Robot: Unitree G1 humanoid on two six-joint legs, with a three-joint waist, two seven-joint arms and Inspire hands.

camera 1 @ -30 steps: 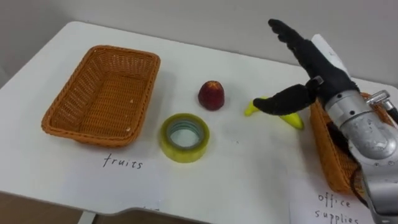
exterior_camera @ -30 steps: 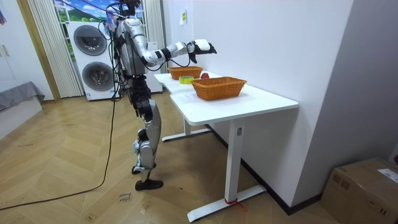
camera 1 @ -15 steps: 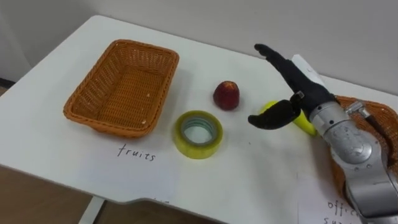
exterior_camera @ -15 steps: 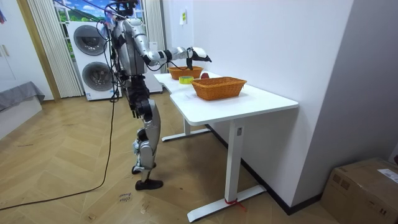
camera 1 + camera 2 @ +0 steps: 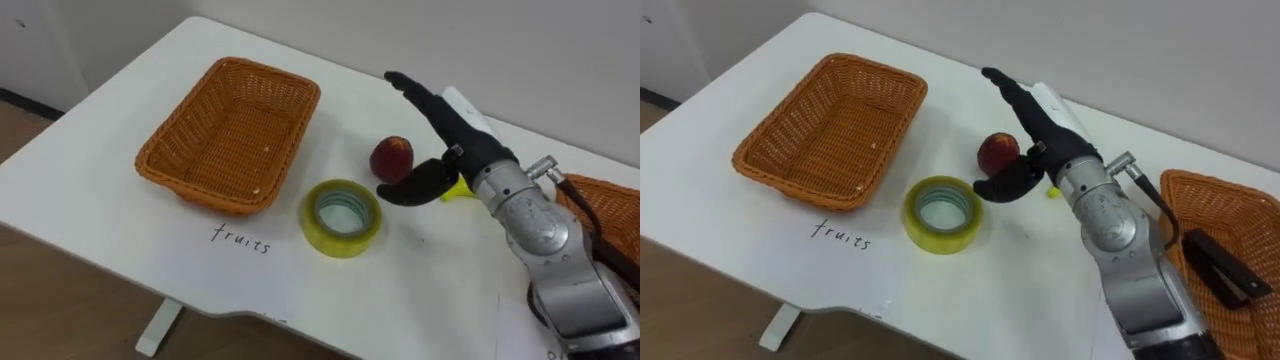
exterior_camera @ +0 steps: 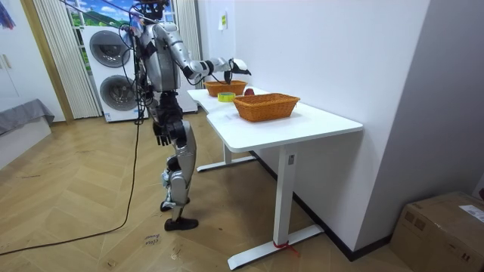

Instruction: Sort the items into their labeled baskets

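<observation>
**Right hand open over the table, nothing held, fruits and tape not sorted**

- Robot stands upright at the white table (image 5: 420, 295), at its end on the room view's left. 2 stacked washing machines (image 6: 113, 75) are behind it.
- Right arm is stretched out over the tabletop. Right hand (image 5: 462, 145) hovers mid-table with its fingers (image 5: 415, 92) straight and pointing away from the robot. The thumb (image 5: 410, 190) is stretched out to the side. The hand grips nothing.
- Left hand (image 6: 161, 134) hangs low beside the hip in the room view. It is too small there to say whether it is open or closed.
- Red fruit (image 5: 391, 157) sits on the table just left of the right hand. The thumb tip is close to it, but I can't confirm contact.
- Banana (image 5: 456, 189) lies on the table under and behind the right hand. It is mostly covered, with just a yellow sliver visible.
- Yellow tape roll (image 5: 322, 228) lies flat on the table, hole up. It is nearer the robot than the red fruit, between the left basket and the hand, and touches neither.
- Left wicker basket (image 5: 235, 130) is on the robot's left with nothing inside. A handwritten label (image 5: 240, 241) is on the table at its near edge.
- Right wicker basket (image 5: 1240, 215) is at the far right, beyond the forearm. A dark stapler (image 5: 1214, 265) lies inside it.
- So the 2 fruits and the tape roll are all on the bare table between the 2 baskets.
</observation>
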